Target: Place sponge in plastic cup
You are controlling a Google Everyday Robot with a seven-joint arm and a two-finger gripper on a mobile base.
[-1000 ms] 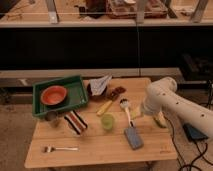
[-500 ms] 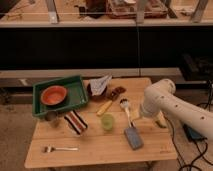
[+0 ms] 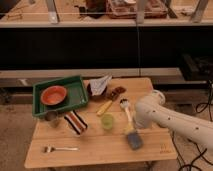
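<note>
Camera view, foreground to background. At the lower left edge of the wooden table [image 3: 95, 152] lies a fork [image 3: 60, 148]. Right of centre, near the front edge, the sponge [image 3: 134, 141] lies flat on the tabletop, outside any container. Directly above it in the frame, my gripper [image 3: 136, 125] hangs at the lower end of the white arm [image 3: 167, 120], which enters from the lower right. I cannot tell whether the gripper is clenched or released, nor whether it touches the sponge.

Left of the gripper, near the sponge but apart from it, the plastic cup [image 3: 108, 121] stands upright, and nothing shows in it. Further left are the striped cloth [image 3: 75, 123] and a small brownish-grey cup [image 3: 51, 117]. Behind the plastic cup lie a yellow-handled utensil [image 3: 105, 107] and a white-headed brush [image 3: 124, 103], its handle running toward the sponge. At the upper left of the table a green tray [image 3: 75, 82] holds an orange bowl [image 3: 53, 95]. A grey folded cloth [image 3: 100, 84] sits at the far edge, with dark shelving [image 3: 100, 45] beyond.

Progress, as I judge it: early. The gripper has come to the sponge or near it, and whether the grasp has begun I cannot tell. The lift, the short carry leftward and the release into the plastic cup all remain.
</note>
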